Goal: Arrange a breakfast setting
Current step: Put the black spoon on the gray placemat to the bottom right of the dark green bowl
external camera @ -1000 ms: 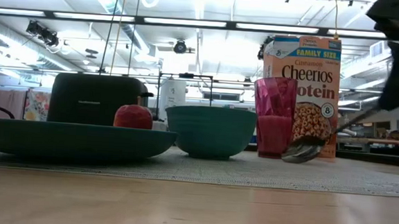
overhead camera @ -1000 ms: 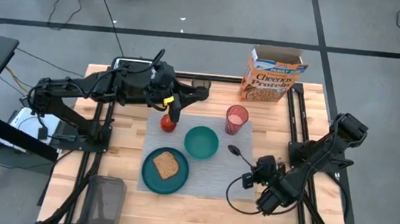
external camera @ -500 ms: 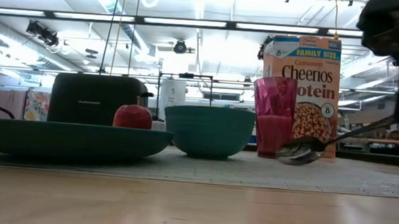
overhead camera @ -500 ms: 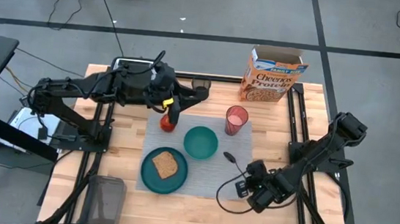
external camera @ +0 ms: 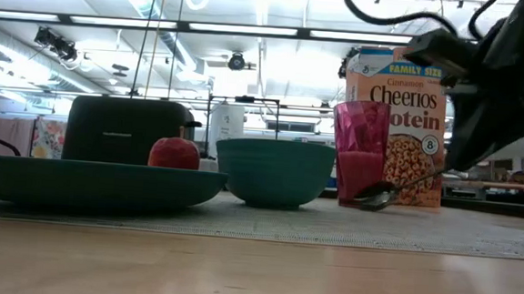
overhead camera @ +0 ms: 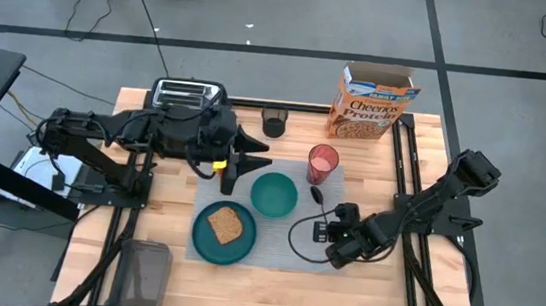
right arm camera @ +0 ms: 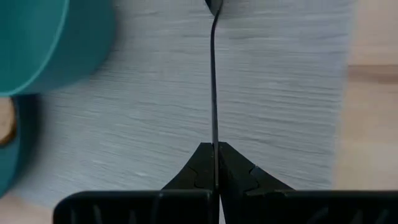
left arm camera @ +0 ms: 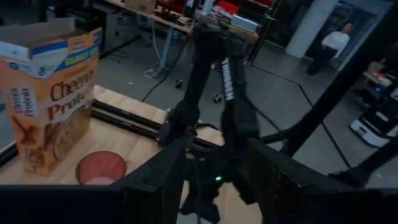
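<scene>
High view: the grey placemat (overhead camera: 277, 219) lies in the middle of the table (overhead camera: 389, 305). On it the plate (overhead camera: 202, 242) sits at the front left corner of the mat with the toast (overhead camera: 227, 226) on top, the bowl (overhead camera: 274, 194) just behind and right of it, and the pink cup (overhead camera: 323, 163) at the mat's back right corner. The Cheerios box (overhead camera: 370, 104) stands at the table's back edge, right of centre. The left gripper (overhead camera: 232, 174) hangs over the mat's left edge, beside the bowl; its fingers stand partly apart with nothing seen between them. The apple is hidden under it here. The right gripper (overhead camera: 327, 222) is over the mat's right part, clamped on the spoon (overhead camera: 315, 199), whose bowl end points toward the cup

Low view: the apple (external camera: 174, 153) shows between plate (external camera: 87, 182) and bowl (external camera: 275, 172); the spoon (external camera: 389, 191) slopes down, its tip low in front of the cup (external camera: 360, 151) and box (external camera: 400, 119)

Left wrist view: two dark fingers (left arm camera: 155, 180) stand apart; cup (left arm camera: 99, 168) and box (left arm camera: 53, 99) lie beyond

Right wrist view: the fingers (right arm camera: 196, 163) pinch the spoon handle (right arm camera: 214, 93) over the mat (right arm camera: 280, 93), bowl (right arm camera: 43, 43) to one side
</scene>
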